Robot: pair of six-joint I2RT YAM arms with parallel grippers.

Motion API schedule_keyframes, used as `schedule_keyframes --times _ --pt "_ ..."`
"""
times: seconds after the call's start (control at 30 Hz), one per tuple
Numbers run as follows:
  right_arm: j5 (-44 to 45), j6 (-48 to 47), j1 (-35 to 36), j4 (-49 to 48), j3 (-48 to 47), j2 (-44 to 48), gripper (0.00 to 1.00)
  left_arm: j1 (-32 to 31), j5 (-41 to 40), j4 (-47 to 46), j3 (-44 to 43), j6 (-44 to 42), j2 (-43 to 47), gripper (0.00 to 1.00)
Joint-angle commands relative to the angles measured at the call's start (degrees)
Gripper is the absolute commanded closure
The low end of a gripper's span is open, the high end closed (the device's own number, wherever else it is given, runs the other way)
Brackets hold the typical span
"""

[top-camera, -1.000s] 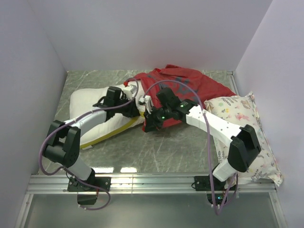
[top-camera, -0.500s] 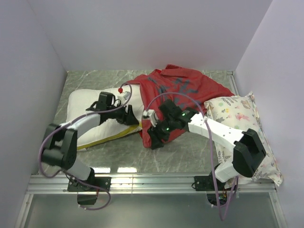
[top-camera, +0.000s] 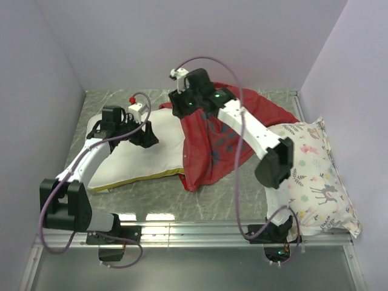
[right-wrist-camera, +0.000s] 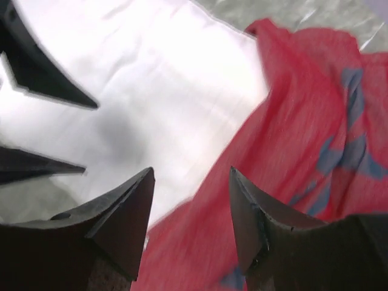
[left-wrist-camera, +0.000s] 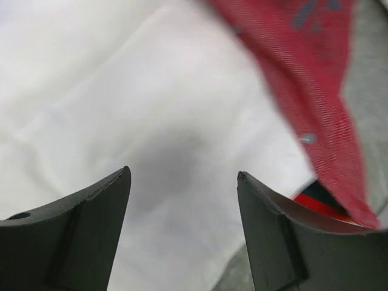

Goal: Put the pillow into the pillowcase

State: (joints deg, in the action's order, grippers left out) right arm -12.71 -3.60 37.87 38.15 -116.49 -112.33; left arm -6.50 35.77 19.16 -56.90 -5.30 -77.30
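One smooth white wavy-edged pillow (top-camera: 136, 154); one crumpled red fabric pillowcase (top-camera: 212, 142) drapes over its end. Left tool (left-wrist-camera: 182, 176) and right tool (right-wrist-camera: 191, 173) hover released, empty.

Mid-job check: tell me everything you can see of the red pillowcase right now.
The pillowcase is thin red fabric, woven-looking up close, with grey-blue marks on the face that shows. It lies crumpled and spread out on the table, right of centre. Its left edge is draped over the right end of the white pillow, and one corner trails toward the arm bases. The right hand hangs open above that left edge. The left hand is open over the pillow. Neither holds the fabric.
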Motion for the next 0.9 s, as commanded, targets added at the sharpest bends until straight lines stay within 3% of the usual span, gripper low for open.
schedule_keyframes --times 0.0,0.13,0.23,0.3,0.33,0.37,0.47,0.5,0.6,0.7,0.73,0.77,0.87 --pt "9.8 1.66 1.68 6.76 -5.94 -7.89 0.41 2.89 -6.33 -3.33 0.39 4.94 -3.38 0.24" --pt "12.0 1.4 2.91 8.08 -5.95 -11.5 0.41 4.04 -7.72 -4.91 0.39 7.41 -7.51 0.23" --pt "19.98 0.7 3.27 5.02 -2.1 -11.85 0.41 4.22 -9.92 -6.93 1.61 8.64 -9.09 0.23" --pt "24.46 0.52 3.27 1.94 -0.24 -12.03 0.48 4.3 -11.51 -7.73 2.06 9.08 -10.06 0.25" --pt "24.66 0.61 3.27 1.49 0.29 -12.21 0.55 4.31 -11.69 -7.91 2.15 9.08 -11.2 0.27" --pt "24.14 0.96 3.18 0.79 0.38 -12.03 0.76 4.39 -11.08 -8.52 2.41 9.25 -11.64 0.28" --pt "21.59 0.53 4.67 0.17 -0.49 -11.33 0.98 4.39 -8.88 -10.79 3.38 9.43 -13.23 0.36" --pt "21.33 0.35 6.15 -0.35 -0.93 -10.89 1.0 4.39 -7.22 -11.42 3.64 9.95 -13.58 0.42" --pt "15.62 0.16 8.01 -2.11 -1.38 -9.93 1.0 4.31 -3.36 -13.53 4.26 11.36 -15.16 0.54" --pt "3.17 1.74 10.2 -5.08 0.46 -6.94 1.0 4.39 0.95 -17.47 6.45 12.76 -14.38 0.64" --pt "-1.57 2.62 10.73 -6.5 2.82 -4.58 1.0 4.31 3.58 -18.71 8.2 13.21 -12.89 0.66" --pt "-12.84 5.33 11.17 -7.99 4.24 -3.26 1.0 4.31 5.0 -20.55 9.17 14.08 -12.18 0.69" --pt "-25.39 13.86 11.7 -19.03 12.93 1.75 1.0 4.48 10.1 -23.55 11.9 19.6 -11.03 0.8"
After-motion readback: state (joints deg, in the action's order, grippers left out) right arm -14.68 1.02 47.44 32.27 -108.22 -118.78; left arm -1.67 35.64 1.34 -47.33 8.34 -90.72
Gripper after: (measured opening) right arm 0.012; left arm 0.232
